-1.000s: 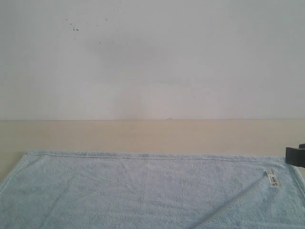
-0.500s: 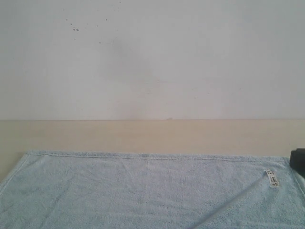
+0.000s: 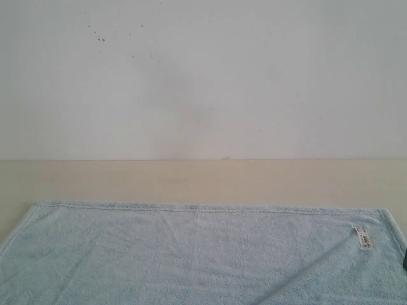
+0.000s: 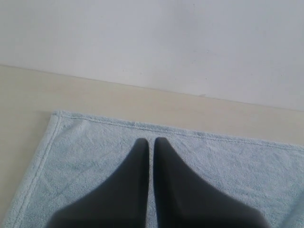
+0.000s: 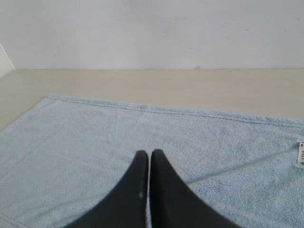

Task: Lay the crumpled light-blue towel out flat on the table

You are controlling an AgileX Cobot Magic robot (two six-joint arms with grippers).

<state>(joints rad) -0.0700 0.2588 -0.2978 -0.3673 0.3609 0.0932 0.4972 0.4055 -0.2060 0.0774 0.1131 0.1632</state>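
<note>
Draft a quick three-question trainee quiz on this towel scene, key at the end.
1. True or false: the towel sits bunched in a heap on the table.
2. The left gripper is: A open; B shut, empty; C shut on the towel.
3. What small white thing shows near the towel's hem in the exterior view?
Key: 1 false; 2 B; 3 the label.

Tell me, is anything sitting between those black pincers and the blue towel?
Nothing visible. The left gripper and right gripper, both shut, hang directly over the towel, which lies spread on the table.
</note>
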